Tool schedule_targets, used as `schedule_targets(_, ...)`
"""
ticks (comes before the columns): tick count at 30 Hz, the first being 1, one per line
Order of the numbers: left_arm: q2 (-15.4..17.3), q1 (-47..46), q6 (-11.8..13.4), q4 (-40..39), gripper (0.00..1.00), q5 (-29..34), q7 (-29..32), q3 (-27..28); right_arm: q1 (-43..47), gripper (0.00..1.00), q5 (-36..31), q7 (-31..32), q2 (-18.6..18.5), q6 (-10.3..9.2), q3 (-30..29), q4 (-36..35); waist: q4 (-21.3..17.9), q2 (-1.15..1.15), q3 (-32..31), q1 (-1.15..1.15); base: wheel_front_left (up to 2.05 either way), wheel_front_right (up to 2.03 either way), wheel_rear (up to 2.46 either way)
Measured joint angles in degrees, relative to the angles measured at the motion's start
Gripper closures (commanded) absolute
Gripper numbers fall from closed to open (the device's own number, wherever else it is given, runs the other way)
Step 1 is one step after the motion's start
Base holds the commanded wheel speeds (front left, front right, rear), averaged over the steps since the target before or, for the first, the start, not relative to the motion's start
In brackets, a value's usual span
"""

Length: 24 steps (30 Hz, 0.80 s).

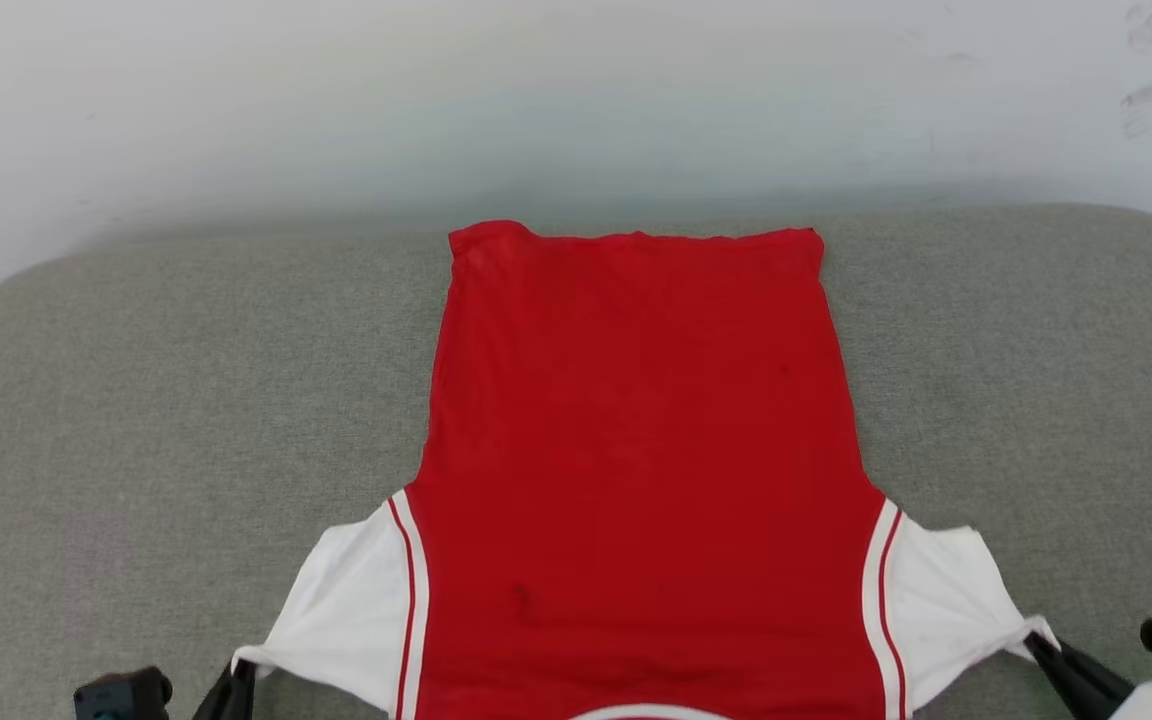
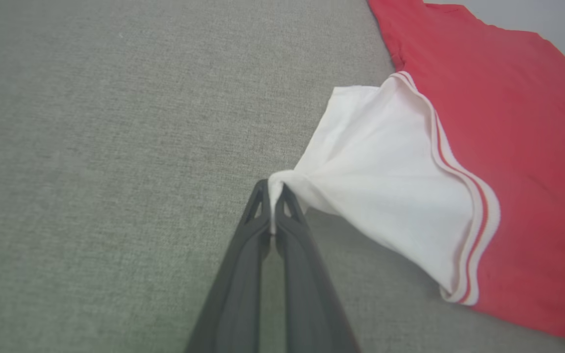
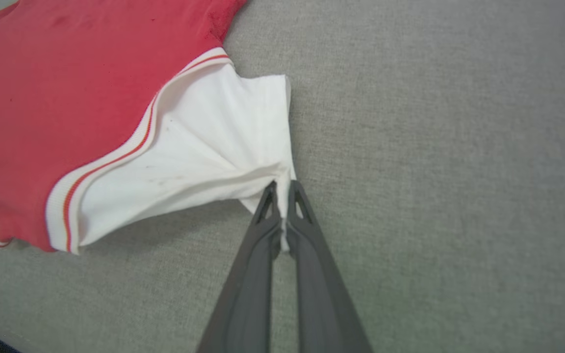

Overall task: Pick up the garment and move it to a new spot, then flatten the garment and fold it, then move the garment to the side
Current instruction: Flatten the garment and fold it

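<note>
garment (image 1: 636, 450): laid lengthwise ahead | left gripper (image 2: 274, 190): clamped on left sleeve (image 2: 385, 171) | right gripper (image 3: 282, 189): clamped on right sleeve (image 3: 204, 147)

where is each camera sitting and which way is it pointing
Head view: on the head, looking down at the garment on the grey cushion; left gripper lower left, right gripper lower right.
Left wrist view: looks along its own fingers, shut on a white sleeve.
Right wrist view: likewise, the other sleeve.
Shared: all show the garment.
</note>
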Motion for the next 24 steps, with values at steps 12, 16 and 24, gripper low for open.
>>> schedule_targets(12, -1.31, 8.25, 1.81, -3.32, 1.00, 0.93, 0.00, 0.51, 13.88, 1.00, -4.30, 2.89, 2.29, 0.01, -11.44, -3.93, 0.38, 0.00, -1.02, 0.01, 0.00, 0.00, 0.00)
schedule_targets(16, -1.57, 7.81, 2.21, -4.38, 1.00, 1.90, 0.00, 0.01, 13.94, 0.00, -7.73, 3.63, 3.48, 0.00, -15.41, -6.59, 0.62, 0.00, -0.58, 0.01, 0.00, 0.00, 0.00)
schedule_targets(24, -2.69, 4.95, 3.88, -7.49, 1.00, 4.63, 0.00, -0.32, 10.25, 0.00, -14.90, 4.54, 2.85, 0.00, -25.07, -14.38, 1.39, 0.00, 1.23, 0.02, 0.00, 0.00, 0.00)
